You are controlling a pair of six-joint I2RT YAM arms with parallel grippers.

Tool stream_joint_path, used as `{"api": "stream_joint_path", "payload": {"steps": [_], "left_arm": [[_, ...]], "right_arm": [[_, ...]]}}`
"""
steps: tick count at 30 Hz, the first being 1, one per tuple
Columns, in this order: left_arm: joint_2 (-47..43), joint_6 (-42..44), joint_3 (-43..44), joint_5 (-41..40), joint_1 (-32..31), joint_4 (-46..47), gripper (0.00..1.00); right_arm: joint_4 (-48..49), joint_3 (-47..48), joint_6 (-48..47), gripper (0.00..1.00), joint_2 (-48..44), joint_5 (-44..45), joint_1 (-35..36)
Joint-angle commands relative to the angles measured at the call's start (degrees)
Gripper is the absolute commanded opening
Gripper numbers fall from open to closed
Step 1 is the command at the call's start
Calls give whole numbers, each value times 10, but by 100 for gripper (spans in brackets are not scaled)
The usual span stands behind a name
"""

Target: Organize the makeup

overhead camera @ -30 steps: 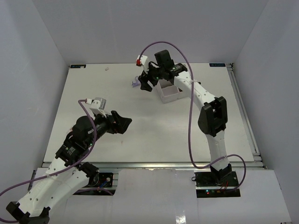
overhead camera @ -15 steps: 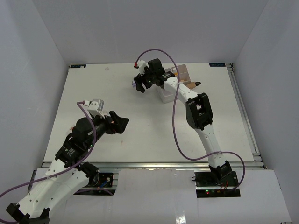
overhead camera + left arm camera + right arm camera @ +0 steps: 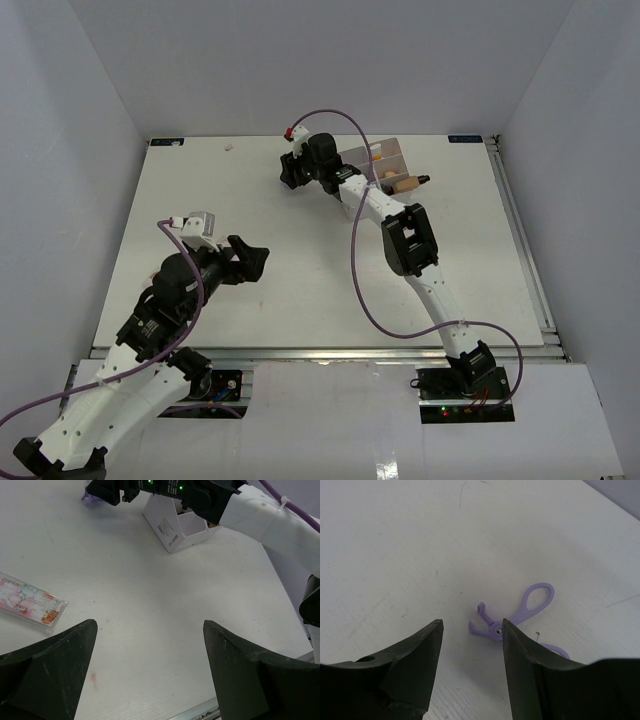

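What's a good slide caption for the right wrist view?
Right gripper, jaws apart, poised over the white table with the lilac clip lying just ahead.

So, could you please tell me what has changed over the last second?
The right arm moved down and slightly left, still partly over the white box. The right pincer came down at the lilac clip, fingers apart above it and not gripping it. The left arm shifted only slightly, and the left pincer stayed wide open and empty. The box appears unmoved.
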Motion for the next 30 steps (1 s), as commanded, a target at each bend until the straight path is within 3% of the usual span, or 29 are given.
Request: {"api": "stream_joint_path", "payload": {"steps": [1, 10, 20, 30], "left_arm": [[3, 0, -4, -16, 2, -4, 98], [4, 2, -4, -17, 2, -4, 98], [2, 0, -6, -17, 2, -2, 98], [21, 2, -10, 5, 2, 22, 98]], "right_arm": [[39, 43, 21, 57, 22, 8, 6], [37, 36, 15, 51, 32, 38, 12], [38, 28, -14, 19, 31, 59, 19], [3, -30, -30, 8, -61, -36, 17]]}}
